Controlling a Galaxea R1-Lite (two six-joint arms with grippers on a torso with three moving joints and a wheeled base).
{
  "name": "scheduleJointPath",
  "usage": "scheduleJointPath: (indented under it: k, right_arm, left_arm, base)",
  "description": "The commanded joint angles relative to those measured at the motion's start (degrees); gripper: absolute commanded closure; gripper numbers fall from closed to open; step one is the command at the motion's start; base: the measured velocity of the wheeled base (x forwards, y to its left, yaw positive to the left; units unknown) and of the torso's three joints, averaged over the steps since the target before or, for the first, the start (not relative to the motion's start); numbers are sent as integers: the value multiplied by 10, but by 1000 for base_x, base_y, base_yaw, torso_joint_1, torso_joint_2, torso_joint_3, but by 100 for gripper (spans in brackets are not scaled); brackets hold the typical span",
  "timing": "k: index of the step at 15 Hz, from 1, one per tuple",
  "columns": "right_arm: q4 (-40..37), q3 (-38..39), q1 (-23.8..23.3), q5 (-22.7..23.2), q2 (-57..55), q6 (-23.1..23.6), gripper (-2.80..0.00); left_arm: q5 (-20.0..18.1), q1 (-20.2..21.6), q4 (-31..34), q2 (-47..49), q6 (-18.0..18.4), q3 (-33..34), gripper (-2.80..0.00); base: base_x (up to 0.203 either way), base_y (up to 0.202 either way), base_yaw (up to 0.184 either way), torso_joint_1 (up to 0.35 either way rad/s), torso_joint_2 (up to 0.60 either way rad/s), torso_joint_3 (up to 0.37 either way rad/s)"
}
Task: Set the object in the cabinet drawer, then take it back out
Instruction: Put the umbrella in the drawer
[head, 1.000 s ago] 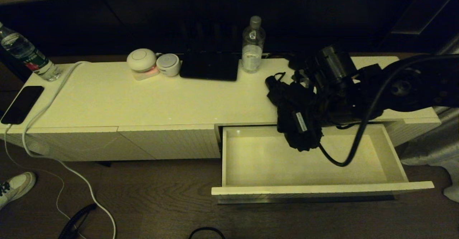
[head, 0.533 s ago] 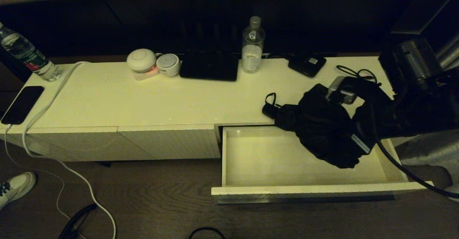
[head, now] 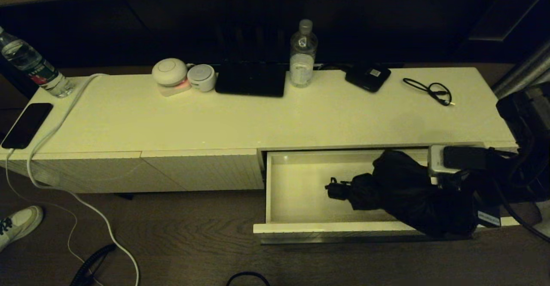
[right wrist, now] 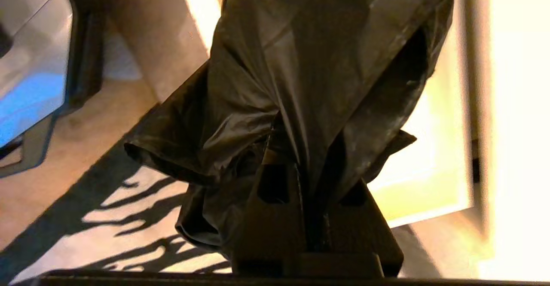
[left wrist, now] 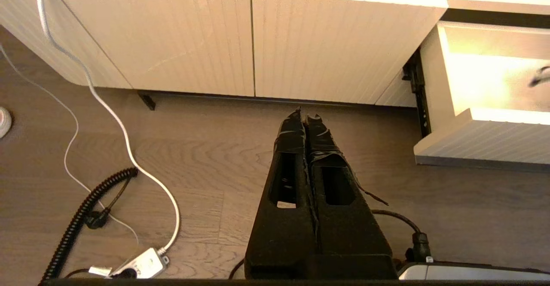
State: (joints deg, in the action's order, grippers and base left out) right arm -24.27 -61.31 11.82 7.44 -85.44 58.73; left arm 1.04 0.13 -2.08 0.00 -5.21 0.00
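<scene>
Head view showed my right gripper (head: 451,183) clenched on the bunchy black fabric umbrella (head: 404,191), its handle down inside the open cream-white drawer (head: 300,183). Only my left wrist view showed my left gripper (left wrist: 306,118) pressed closed and empty above the wooden floor (left wrist: 193,157).

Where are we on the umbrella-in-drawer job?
Done: the wide cream-white drawer is open. In hand: the right hand grips the compact black fabric umbrella, handle end inside, fabric end over the front edge. Left: release, regrasp, lift out. The left hand is shut, parked above the floor.
</scene>
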Motion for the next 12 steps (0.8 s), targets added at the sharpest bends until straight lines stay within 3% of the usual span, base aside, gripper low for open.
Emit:
scheduleJointPath:
  k: [1,9,12]
  right_arm:
    - [2,14,-13,2,-12,5,0]
    - [86,16,-38,26,-110,10,0]
    - [143,28,-44,29,-153,60,0]
  left_arm:
    - [0,0,0,-1,-1,1,0]
    - [0,0,0,-1,-1,0,0]
    - [0,0,0,-1,-1,1,0]
  base:
    - [0,0,0,0,0,0]
    - [0,0,0,0,0,0]
    - [0,0,0,0,0,0]
